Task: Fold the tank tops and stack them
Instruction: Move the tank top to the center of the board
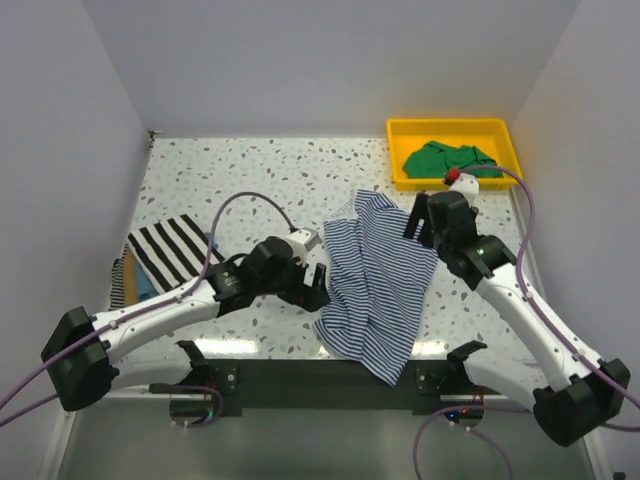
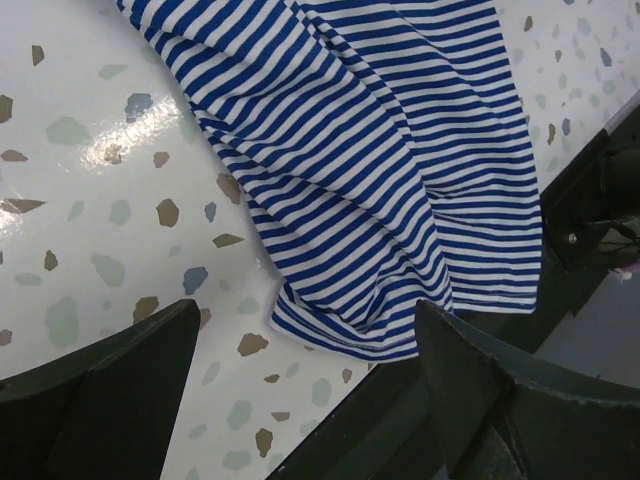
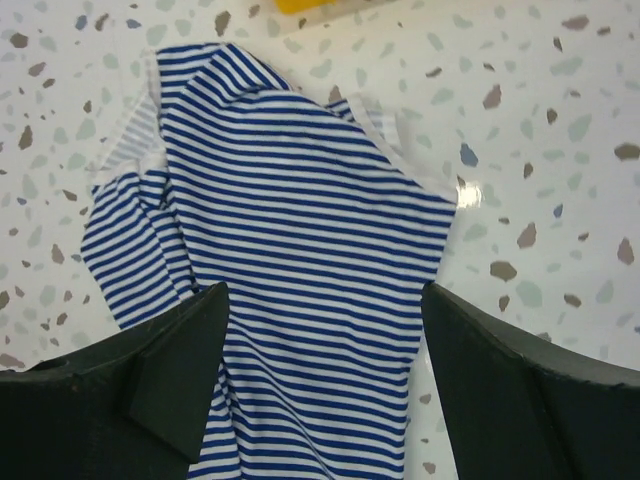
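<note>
The thin navy-white striped tank top (image 1: 375, 280) lies crumpled in the middle of the table, its lower end hanging over the near edge; it also shows in the left wrist view (image 2: 370, 160) and the right wrist view (image 3: 300, 260). My left gripper (image 1: 312, 285) is open and empty just left of its lower edge, jaws wide above the table (image 2: 305, 390). My right gripper (image 1: 420, 222) is open and empty above its upper right part (image 3: 325, 380). The green tank top (image 1: 447, 158) lies in the yellow tray. The bold black-white striped top (image 1: 170, 248) lies folded at the left on blue and tan ones (image 1: 135, 282).
The yellow plastic tray (image 1: 402, 130) stands at the back right corner. The terrazzo table's near edge (image 1: 260, 355) runs just beyond the arm bases. White walls close in the left, right and back.
</note>
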`<state>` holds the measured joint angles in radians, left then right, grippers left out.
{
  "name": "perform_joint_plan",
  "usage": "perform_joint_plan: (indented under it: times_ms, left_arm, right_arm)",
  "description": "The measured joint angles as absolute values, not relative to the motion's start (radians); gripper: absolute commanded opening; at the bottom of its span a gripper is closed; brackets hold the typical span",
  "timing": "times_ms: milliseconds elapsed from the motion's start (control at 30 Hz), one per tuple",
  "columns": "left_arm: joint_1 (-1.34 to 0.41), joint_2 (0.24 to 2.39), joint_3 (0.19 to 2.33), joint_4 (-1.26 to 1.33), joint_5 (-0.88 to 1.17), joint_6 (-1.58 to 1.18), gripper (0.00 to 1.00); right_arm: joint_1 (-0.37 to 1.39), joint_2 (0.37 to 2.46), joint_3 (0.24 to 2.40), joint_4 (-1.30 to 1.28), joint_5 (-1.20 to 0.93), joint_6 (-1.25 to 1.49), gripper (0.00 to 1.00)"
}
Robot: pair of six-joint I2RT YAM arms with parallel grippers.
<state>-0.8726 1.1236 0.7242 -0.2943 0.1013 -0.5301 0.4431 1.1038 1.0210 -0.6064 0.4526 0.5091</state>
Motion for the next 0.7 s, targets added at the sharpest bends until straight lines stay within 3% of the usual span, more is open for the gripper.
perform_joint_plan:
  times_ms: [133, 300, 500, 600, 700]
  left_arm:
    - [-0.897, 1.288, 0.83, -0.297, 0.044, -0.53, 0.98]
    - [-0.874, 1.659, 1.155, -0.277, -0.124, -0.534, 0.96]
    - [-0.752, 1.917, 1.294, -0.223, -0.159, -0.539, 0.93]
    - [-0.699, 2.015, 1.336, -0.199, -0.174, -0.523, 0.91]
    - [-0.681, 2.033, 1.37, -0.18, -0.179, -0.517, 0.83]
  right_arm:
    - [0.44, 1.063, 0.857, -0.6, 0.461, 0.6, 0.78]
    - [0.365, 1.238, 0.785, -0.57, 0.431, 0.635, 0.75]
    - [0.274, 1.415, 0.788, -0.463, 0.41, 0.636, 0.74]
    - [0.25, 1.488, 0.8, -0.421, 0.396, 0.635, 0.68]
    - [0.233, 1.542, 0.812, -0.387, 0.393, 0.63, 0.48]
